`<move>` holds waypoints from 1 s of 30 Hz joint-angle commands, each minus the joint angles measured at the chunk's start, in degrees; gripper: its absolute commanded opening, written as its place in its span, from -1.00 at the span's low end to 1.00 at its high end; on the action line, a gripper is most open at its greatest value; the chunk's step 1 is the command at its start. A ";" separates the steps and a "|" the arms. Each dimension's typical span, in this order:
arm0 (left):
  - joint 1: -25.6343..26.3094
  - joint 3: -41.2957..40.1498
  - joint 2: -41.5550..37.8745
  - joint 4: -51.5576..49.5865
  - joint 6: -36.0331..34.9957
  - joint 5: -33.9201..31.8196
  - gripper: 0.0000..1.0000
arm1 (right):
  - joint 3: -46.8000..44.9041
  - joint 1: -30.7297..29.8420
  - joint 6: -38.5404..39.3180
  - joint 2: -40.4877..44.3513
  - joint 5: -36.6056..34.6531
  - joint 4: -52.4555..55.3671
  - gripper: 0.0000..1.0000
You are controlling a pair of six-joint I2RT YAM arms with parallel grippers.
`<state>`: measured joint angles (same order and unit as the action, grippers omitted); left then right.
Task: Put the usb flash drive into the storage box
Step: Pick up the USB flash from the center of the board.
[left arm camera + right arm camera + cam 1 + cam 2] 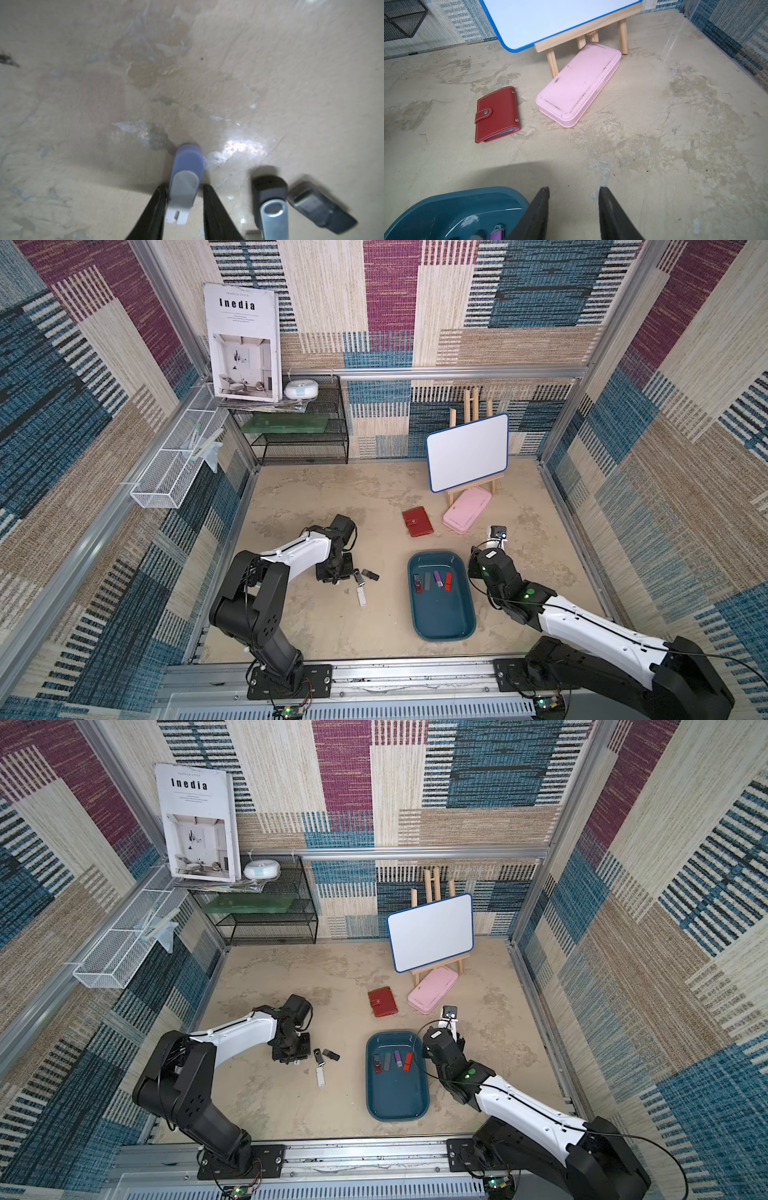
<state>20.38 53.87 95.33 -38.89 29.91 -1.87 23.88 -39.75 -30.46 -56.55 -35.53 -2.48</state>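
Observation:
A blue usb flash drive (188, 160) with a grey swivel clip lies on the table. My left gripper (184, 187) is closing on its clip end, one black finger on each side. In both top views the left gripper (334, 578) points down and hides that drive. The storage box (444, 618), a dark teal tray, sits right of centre and holds several drives: dark red, grey, purple (437, 578) and red. My right gripper (573, 189) stands open and empty above the table, beside the box's far right corner (446, 207).
Next to the blue drive lie a black-and-silver drive (270, 199), a dark drive (320, 207) and a white one (362, 596). Behind the box are a red wallet (417, 521), a pink case (466, 510) and a whiteboard on an easel (467, 452). A black mesh shelf (299, 435) stands at the back left.

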 commanded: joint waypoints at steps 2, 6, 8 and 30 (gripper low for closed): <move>-0.08 -0.27 1.39 1.65 -0.37 -0.72 -0.35 | -0.18 0.02 0.01 -0.12 -0.33 -1.39 -0.12; -0.35 -0.01 2.41 1.99 -0.64 -0.68 -0.43 | -0.24 0.09 0.14 -0.05 0.10 -1.56 -0.12; -0.35 -0.33 2.45 2.25 -0.64 -0.62 -0.49 | -0.32 0.11 0.05 -0.09 0.15 -1.65 -0.12; 11.59 -2.71 -20.23 -3.15 10.34 1.35 -0.87 | -0.67 0.43 -0.02 -0.46 -0.19 -2.18 -0.11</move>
<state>27.99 51.53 78.61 -40.12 34.89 -1.50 23.49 -39.46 -30.41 -56.95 -34.72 -3.36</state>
